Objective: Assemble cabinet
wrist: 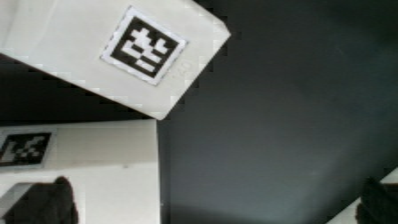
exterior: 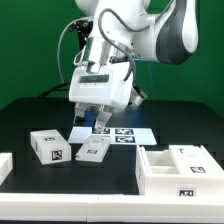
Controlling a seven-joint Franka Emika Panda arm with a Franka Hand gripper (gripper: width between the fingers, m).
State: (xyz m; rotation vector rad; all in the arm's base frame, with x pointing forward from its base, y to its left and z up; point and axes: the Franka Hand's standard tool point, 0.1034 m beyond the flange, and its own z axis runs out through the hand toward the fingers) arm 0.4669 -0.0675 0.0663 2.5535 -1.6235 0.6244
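The cabinet [exterior: 180,170], a big white boxy body with inner compartments and a tag on its front, stands at the exterior view's lower right. My gripper [exterior: 95,120] hangs open and empty above the table, over a small white tagged block [exterior: 92,150]. A larger white tagged block [exterior: 50,145] lies to its left. In the wrist view my gripper [wrist: 214,205] shows two dark fingertips [wrist: 45,205] far apart with nothing between them. A white tagged block [wrist: 125,50] and a second white tagged piece [wrist: 80,150] lie below on the black table.
The marker board [exterior: 118,133] lies flat behind the small blocks, under the arm. Another white piece [exterior: 5,165] sits at the exterior view's left edge. The table top is black, with a green wall behind.
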